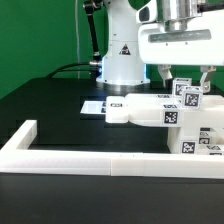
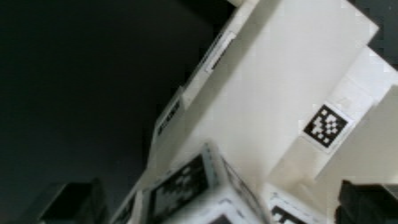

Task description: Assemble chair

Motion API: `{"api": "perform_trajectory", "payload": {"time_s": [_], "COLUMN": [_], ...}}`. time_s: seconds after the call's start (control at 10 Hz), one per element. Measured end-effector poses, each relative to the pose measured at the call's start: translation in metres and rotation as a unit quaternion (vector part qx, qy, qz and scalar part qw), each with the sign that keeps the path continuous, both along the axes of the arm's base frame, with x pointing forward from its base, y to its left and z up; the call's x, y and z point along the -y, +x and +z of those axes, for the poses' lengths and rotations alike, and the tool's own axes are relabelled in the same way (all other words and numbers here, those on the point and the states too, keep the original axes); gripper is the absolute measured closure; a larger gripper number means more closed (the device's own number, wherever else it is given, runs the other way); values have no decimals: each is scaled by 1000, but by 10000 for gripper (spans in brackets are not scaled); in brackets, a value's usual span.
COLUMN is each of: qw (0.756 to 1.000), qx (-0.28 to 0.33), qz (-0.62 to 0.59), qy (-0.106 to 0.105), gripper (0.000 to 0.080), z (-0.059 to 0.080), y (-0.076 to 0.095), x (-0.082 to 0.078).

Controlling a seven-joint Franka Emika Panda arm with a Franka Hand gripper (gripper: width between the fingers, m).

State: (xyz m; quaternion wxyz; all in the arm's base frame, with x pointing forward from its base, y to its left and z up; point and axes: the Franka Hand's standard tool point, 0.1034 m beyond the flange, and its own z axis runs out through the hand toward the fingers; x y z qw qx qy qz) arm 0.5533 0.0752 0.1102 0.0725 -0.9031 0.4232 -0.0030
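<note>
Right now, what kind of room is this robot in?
Probably a robot test lab: a robot arm bolted to a black table, a green backdrop, and white chair pieces wearing square black-and-white tags.

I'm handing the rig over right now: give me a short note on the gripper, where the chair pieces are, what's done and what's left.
Gripper: open, holding nothing, directly above the tagged white plastic chair pieces.
Parts: the chair pieces are clustered on the black table at the exterior view's right, behind the long low white border wall. The thin flat marker board lies beside them.
Done: the pieces appear grouped together; whether any joint is seated cannot be told.
Left: no finished chair stands yet; assembly remains.
</note>
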Motion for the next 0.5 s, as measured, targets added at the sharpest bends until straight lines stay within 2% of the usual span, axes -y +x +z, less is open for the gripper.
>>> {"api": "perform_trajectory", "payload": {"time_s": [0.3, 0.5], "qw": [992, 972], "qx": [13, 27], "qz": [125, 234], "qy": [-9, -20], "gripper": [151, 151], "z": [2, 4], "y": [1, 3], "x": [1, 3]}}
